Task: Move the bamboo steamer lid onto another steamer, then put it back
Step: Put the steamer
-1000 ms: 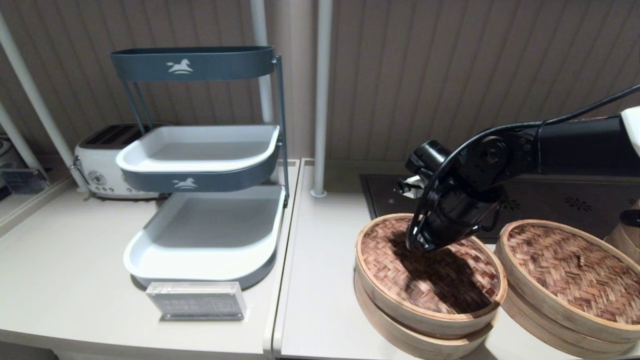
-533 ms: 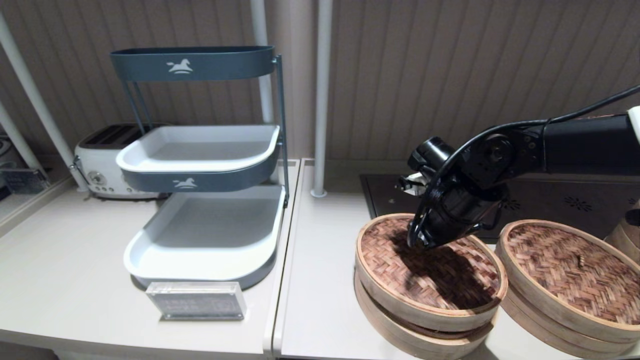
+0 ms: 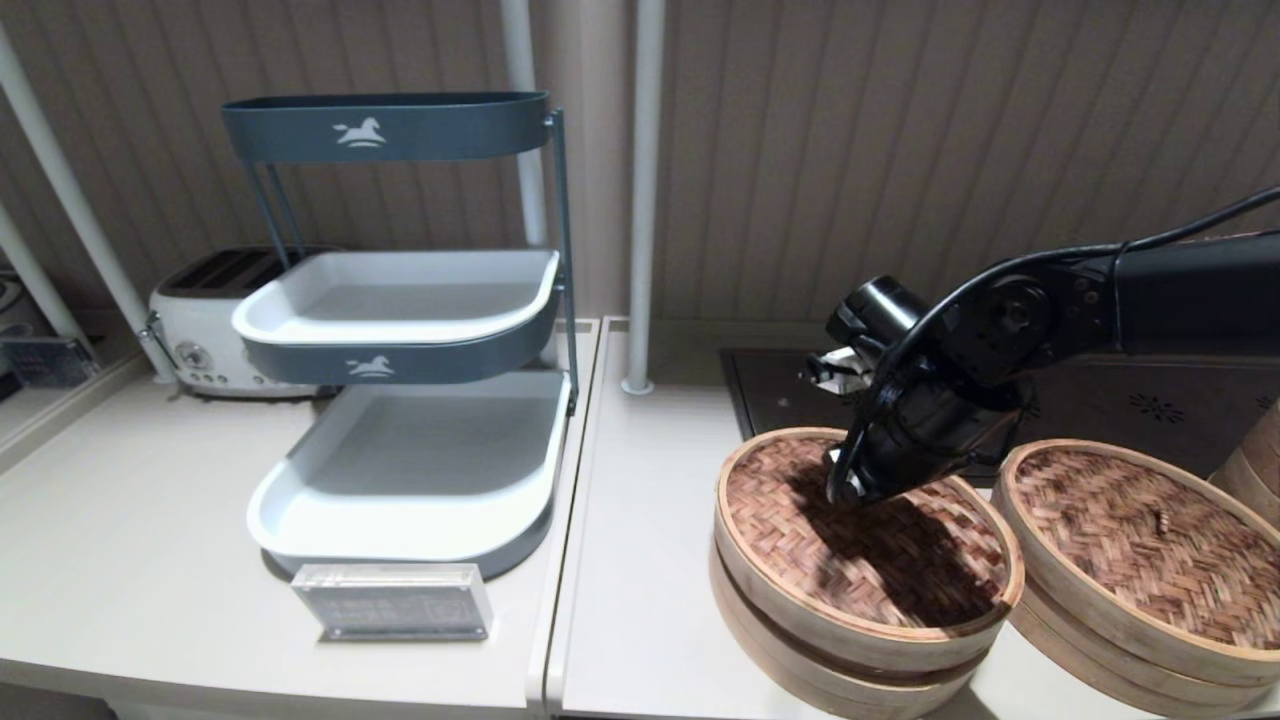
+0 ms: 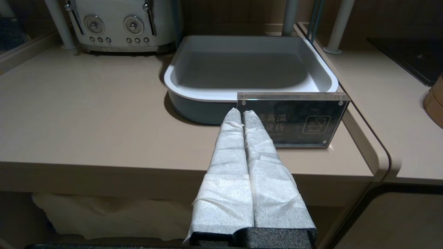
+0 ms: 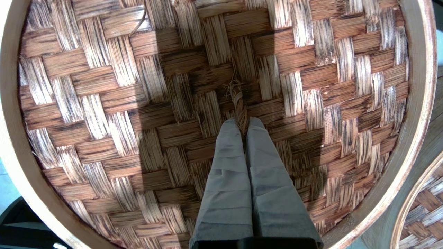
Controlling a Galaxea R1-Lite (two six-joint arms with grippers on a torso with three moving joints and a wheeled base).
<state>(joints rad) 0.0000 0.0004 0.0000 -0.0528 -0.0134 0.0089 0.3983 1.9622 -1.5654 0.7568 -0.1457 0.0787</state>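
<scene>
Pinching the twisted knot (image 5: 239, 103), hidden in the head view, the right gripper (image 5: 244, 121) holds the bamboo steamer lid (image 3: 800, 540).

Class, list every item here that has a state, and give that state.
bamboo steamer lid: pinched by its knot, tilted, gap above its base.
right gripper: shut on the lid's knot.
other steamer: covered by its own lid.
left gripper: shut, holding nothing, at the counter's front edge.
lower rack tray: empty.
</scene>
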